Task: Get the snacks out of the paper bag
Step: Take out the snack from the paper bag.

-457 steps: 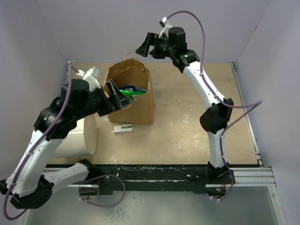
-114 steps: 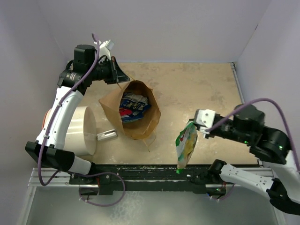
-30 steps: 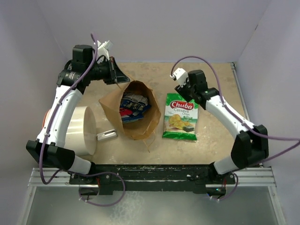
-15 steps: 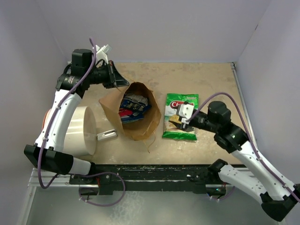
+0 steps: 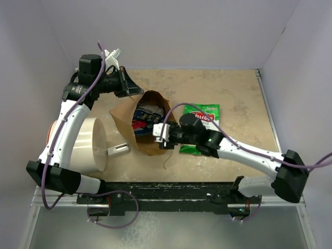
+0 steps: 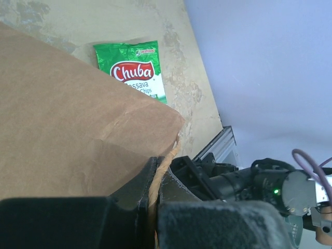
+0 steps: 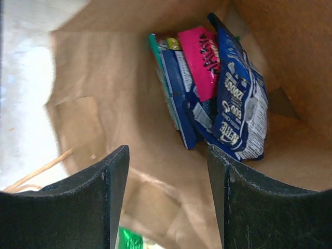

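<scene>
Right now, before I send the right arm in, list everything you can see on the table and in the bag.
paper bag: one, brown, left of the table's centre, mouth open
packets inside: at least four, blue, pink-red and teal, bunched together deep in the bag
green packet: one, bright green, flat on the table right of the bag, partly hidden by the right arm
white cylinder: one, cream-white, left of the bag
small bar: one, white-grey, between cylinder and bag
table: one, tan
left gripper: shut on the bag's paper handle
right gripper: open, at the bag's mouth, pointing in
</scene>
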Robot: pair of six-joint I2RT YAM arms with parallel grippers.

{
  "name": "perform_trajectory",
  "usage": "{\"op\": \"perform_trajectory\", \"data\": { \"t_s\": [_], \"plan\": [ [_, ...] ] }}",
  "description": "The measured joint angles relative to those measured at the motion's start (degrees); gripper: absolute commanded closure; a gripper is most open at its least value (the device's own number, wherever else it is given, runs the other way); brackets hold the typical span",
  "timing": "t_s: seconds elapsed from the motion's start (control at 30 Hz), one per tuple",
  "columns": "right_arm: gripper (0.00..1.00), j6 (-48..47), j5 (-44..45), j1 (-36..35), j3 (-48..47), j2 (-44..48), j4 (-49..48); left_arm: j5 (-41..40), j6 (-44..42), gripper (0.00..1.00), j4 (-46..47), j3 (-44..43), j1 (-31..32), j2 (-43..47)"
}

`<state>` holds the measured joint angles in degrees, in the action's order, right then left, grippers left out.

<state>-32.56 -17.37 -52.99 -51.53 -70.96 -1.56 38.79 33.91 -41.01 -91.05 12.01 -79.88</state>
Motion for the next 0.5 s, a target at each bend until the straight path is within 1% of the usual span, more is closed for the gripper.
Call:
{"op": "perform_trajectory", "data": {
  "t_s": [0.1, 0.27, 0.4, 0.5],
  "plan": [
    [0.36, 1.0, 6.0, -1.3, -1.0, -5.1, -4.6, 0.0, 0.1, 1.00, 0.6, 0.0, 0.0, 0.0],
    [0.38, 2.1, 15.1, -1.4, -6.3, -13.5, -9.5, 0.2, 0.0, 1.00, 0.9, 0.0, 0.0, 0.0],
    [0.41, 2.0, 19.4, -1.3, -7.4, -16.9, -13.4, 0.9, 0.0, 1.00, 1.1, 0.0, 0.0, 0.0],
    [0.42, 1.6, 20.8, -1.3, -8.8, -19.9, -14.8, 1.7, -0.1, 1.00, 1.1, 0.0, 0.0, 0.0]
  ]
}}
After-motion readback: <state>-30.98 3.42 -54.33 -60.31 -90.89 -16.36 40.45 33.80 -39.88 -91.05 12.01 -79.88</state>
